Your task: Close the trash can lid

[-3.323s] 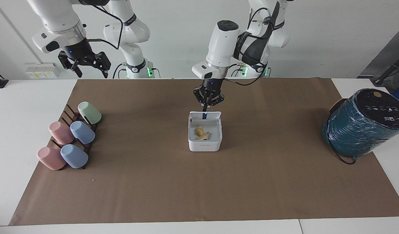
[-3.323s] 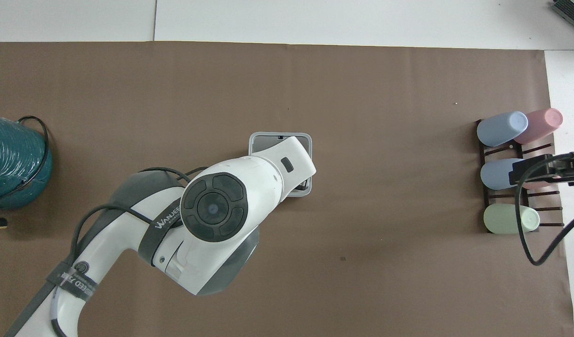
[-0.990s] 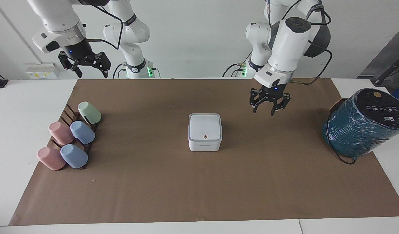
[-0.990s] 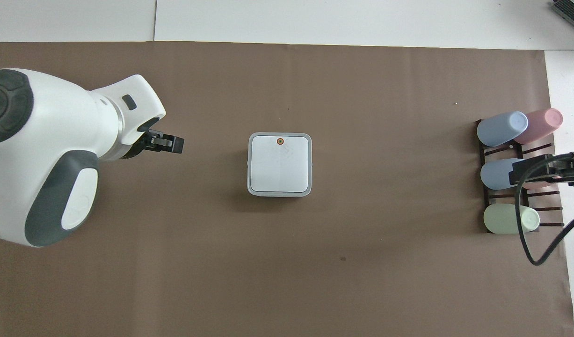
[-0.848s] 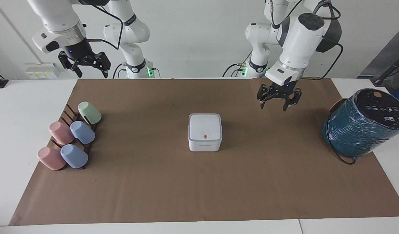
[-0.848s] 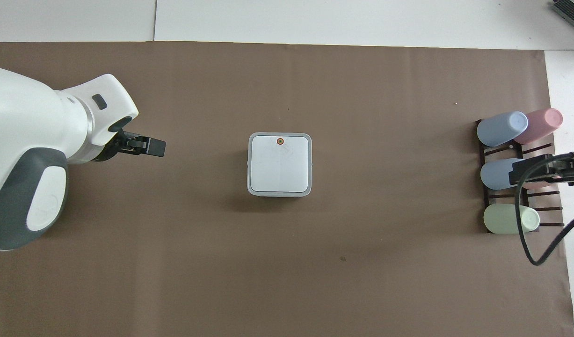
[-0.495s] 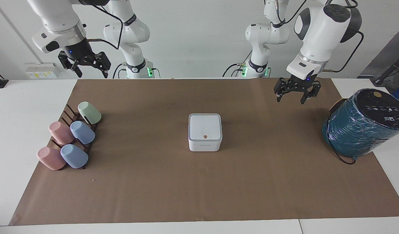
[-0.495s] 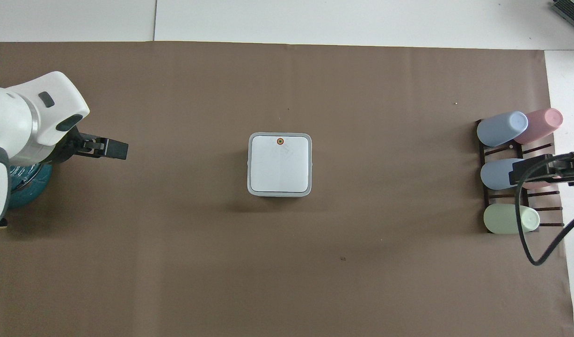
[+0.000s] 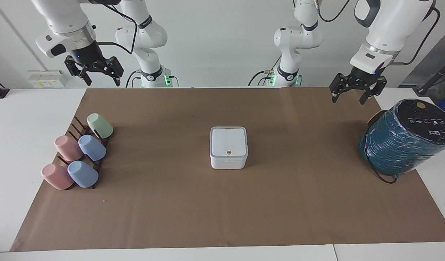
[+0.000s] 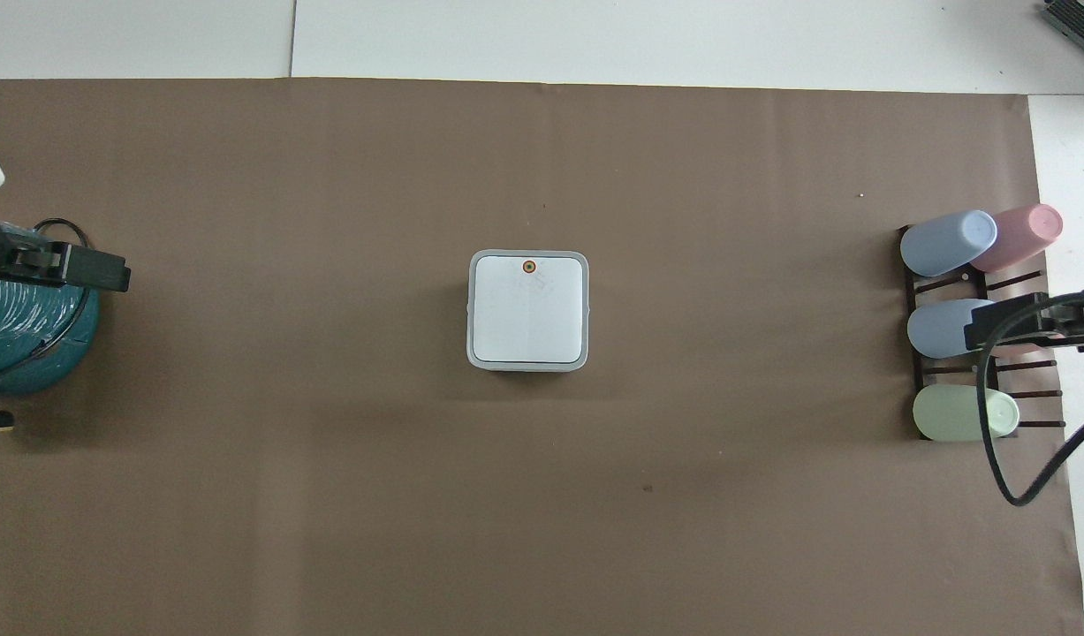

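The small white trash can (image 9: 228, 161) (image 10: 469, 309) stands in the middle of the brown mat. Its square white lid (image 9: 228, 141) (image 10: 528, 309), with an orange dot on top, lies flat and shut on the grey rim. My left gripper (image 9: 347, 94) (image 10: 91, 269) is open and empty, raised in the air over the mat's edge at the left arm's end, beside the teal cylinder. My right gripper (image 9: 99, 74) (image 10: 1027, 327) is open and empty, held high over the cup rack, and the right arm waits there.
A large teal wrapped cylinder (image 9: 403, 139) (image 10: 20, 336) stands at the left arm's end of the table. A dark rack (image 9: 78, 127) (image 10: 1027, 283) holding several pastel cups lies at the right arm's end.
The lid, standing open 3.3 s ago with my left gripper at it, is now shut. My left gripper has since drawn away toward the teal cylinder and risen. The right arm has not moved.
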`<state>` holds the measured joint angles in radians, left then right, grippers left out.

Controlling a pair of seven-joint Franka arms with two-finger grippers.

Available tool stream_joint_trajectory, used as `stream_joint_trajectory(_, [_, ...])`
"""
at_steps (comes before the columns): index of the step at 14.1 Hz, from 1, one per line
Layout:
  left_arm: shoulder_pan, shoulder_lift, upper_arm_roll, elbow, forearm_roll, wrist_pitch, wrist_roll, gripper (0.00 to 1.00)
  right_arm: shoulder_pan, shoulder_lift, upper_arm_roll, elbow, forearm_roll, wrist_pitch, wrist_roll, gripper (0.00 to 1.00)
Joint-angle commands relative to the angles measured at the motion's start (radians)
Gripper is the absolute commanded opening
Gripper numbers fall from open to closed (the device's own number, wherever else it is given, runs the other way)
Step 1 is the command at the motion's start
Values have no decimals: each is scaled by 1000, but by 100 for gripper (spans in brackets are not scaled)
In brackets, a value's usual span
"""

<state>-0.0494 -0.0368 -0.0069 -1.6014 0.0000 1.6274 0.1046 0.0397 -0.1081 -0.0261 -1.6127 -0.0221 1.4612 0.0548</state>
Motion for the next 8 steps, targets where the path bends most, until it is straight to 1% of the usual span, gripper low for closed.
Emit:
stream_joint_trajectory(1, [28, 55, -8, 107, 3, -99, 17, 100, -6, -25, 2, -10, 1, -9, -12, 100])
stream_joint_trajectory(5, [26, 86, -12, 193, -12, -179, 15, 100, -4, -25, 2, -10, 1, -9, -12, 100])
stream_joint_trajectory(6, [26, 84, -10, 195, -35, -184, 12, 100, -4, -25, 2, -10, 1, -9, -12, 100])
stream_joint_trajectory(8, [28, 58, -12, 160, -51, -170, 12, 100, -6, -25, 2, -10, 1, -9, -12, 100])
